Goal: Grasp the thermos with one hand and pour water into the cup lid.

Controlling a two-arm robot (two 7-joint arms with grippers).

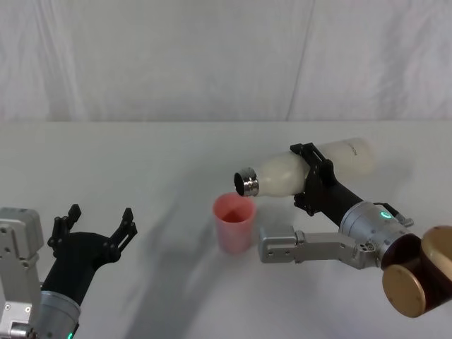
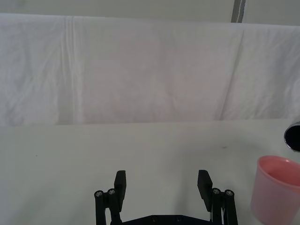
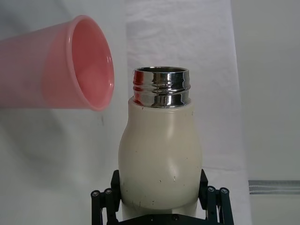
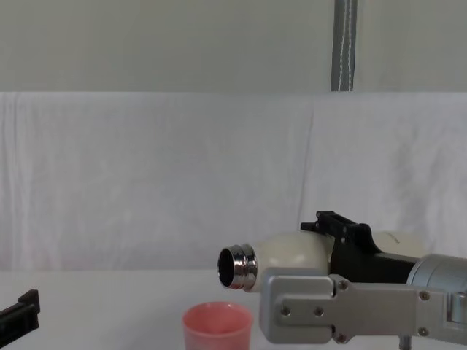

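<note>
Sideways, the cream-white thermos (image 1: pixel 311 169) sits clamped in the right claw (image 1: pixel 313 179), steel neck over the pink cup lid (image 1: pixel 234 222).

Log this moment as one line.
right hand: shut on tilted cream-white steel-necked thermos | mouth above round pink plastic cup lid | left hand: open, idle

Bright, even, diffuse light fills every view. The tabletop (image 1: pixel 141 162) carries only faint soft shadows, leftward of the cup lid (image 1: pixel 234 222). Small highlights glint on the thermos (image 3: pixel 160 159) steel neck. The near cup lid blurs slightly in the right wrist view.
</note>
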